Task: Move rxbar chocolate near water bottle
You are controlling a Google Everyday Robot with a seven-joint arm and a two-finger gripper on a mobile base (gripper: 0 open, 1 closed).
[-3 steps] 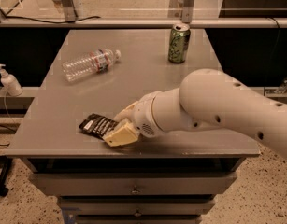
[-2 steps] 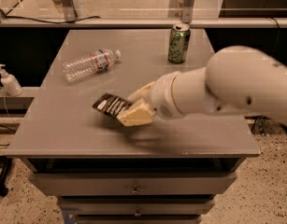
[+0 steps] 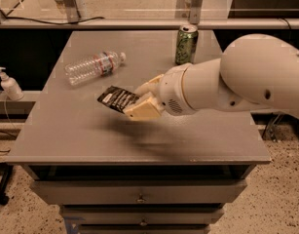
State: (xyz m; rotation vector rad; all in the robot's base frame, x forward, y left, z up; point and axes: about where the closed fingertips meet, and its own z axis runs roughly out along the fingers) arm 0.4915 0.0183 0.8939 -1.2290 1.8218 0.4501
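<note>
CHANGE: flat dark-brown rxbar chocolate wrapper (image 3: 117, 98) is lifted and carried closer to the clear crinkled plastic water bottle (image 3: 93, 67) | GRIPPER: cream two-finger gripper (image 3: 139, 105) clamps the bar's right end, above the grey tabletop (image 3: 66, 130) | STATUS: bar airborne, near the bottle, not touching; set-down pending.

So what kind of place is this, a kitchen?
Probably a robot lab or workshop, not a kitchen: a gray table with drawers, a speckled hard floor, and a robot whose jaws, shut on the rxbar chocolate, hang above the table's middle.
</note>
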